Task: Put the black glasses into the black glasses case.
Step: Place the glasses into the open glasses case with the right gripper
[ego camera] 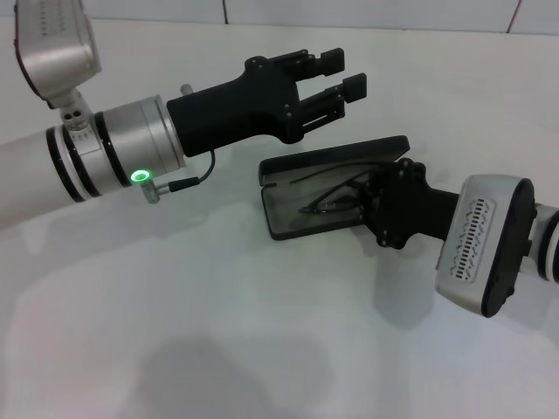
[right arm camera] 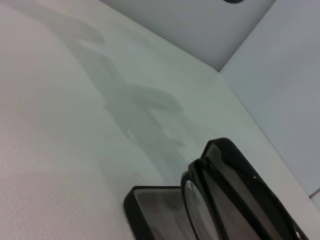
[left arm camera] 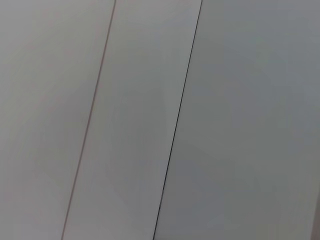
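Observation:
The black glasses case [ego camera: 342,154] lies open near the middle of the white table, lid raised at the far side and grey lining showing. The black glasses [ego camera: 320,203] are inside it, tilted, one lens standing near the lid. My right gripper [ego camera: 362,189] reaches into the case from the right, at the glasses. My left gripper [ego camera: 343,73] is open and empty, held in the air above and behind the case lid. The right wrist view shows the case [right arm camera: 142,199] and a lens of the glasses [right arm camera: 194,207] close up. The left wrist view shows only wall panels.
The white table [ego camera: 218,332] runs to a pale panelled wall at the back. My left forearm [ego camera: 105,161] crosses the left side above the table. My right wrist housing [ego camera: 485,244] sits low at the right.

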{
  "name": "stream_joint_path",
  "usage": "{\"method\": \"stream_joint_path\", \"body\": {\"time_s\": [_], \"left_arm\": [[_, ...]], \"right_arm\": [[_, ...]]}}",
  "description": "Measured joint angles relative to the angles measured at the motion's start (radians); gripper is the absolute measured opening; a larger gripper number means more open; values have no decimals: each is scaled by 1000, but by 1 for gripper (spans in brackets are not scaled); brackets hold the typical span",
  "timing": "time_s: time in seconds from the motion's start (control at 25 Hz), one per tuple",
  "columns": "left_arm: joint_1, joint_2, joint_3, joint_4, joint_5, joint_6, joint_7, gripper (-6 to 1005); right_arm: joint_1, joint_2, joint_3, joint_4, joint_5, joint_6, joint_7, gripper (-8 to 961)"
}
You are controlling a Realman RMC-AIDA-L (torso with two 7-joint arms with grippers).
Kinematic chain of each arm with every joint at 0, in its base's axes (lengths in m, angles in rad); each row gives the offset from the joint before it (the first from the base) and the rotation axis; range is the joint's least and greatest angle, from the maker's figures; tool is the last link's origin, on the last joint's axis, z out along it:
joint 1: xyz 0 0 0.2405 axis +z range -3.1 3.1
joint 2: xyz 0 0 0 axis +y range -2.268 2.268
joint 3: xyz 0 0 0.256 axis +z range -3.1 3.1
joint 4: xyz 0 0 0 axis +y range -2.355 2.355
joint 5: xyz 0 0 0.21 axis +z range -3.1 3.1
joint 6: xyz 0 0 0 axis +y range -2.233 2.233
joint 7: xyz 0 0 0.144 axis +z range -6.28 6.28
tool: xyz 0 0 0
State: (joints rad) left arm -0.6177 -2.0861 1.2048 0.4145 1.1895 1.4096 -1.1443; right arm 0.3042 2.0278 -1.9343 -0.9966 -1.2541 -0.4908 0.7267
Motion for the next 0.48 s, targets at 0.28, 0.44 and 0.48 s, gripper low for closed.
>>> {"method": "stream_joint_path", "body": {"time_s": [0.28,0.44,0.48], "left_arm": [[0,0,0,-1,1,0,0,503],[1,0,1,-1,2,0,0,502],[2,0,1,-1,2,0,0,502]], "right_arm": [[5,0,-22,3,1,29,34,128],[5,-2,-32,0,-1,32,94,343],[5,-4,-33,0,-3,27,113,354]]}}
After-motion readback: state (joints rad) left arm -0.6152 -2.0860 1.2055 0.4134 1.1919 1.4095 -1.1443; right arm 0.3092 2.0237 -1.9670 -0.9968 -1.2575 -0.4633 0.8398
